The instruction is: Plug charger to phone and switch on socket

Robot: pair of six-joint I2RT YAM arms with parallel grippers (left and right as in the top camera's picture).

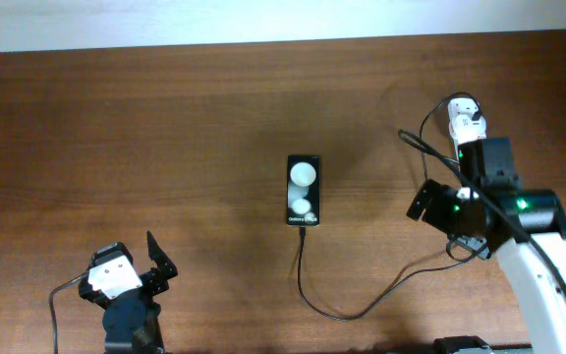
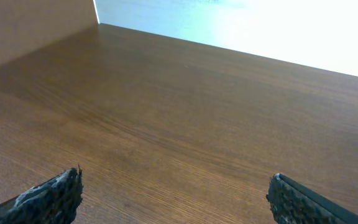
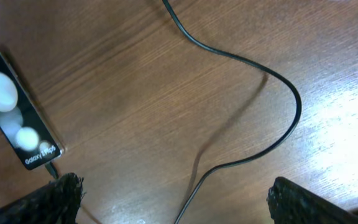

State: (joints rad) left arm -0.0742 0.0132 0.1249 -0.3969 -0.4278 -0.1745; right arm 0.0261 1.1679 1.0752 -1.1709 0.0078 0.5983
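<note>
The phone (image 1: 304,190) lies flat mid-table, its screen showing two white glare spots; it also shows in the right wrist view (image 3: 11,112). The charger cable (image 1: 337,315) meets the phone's bottom edge, loops toward me and runs right under the right arm; it also shows in the right wrist view (image 3: 291,93). My right gripper (image 1: 447,224) hangs open and empty above the cable, to the right of the phone, with its fingers (image 3: 173,199) wide apart. My left gripper (image 1: 136,264) is open and empty at the front left, over bare wood (image 2: 176,199). The socket is partly hidden behind the right arm.
The wooden table (image 1: 165,128) ends at a white far edge (image 1: 263,25). Thin black wires (image 1: 416,138) loop beside the white socket.
</note>
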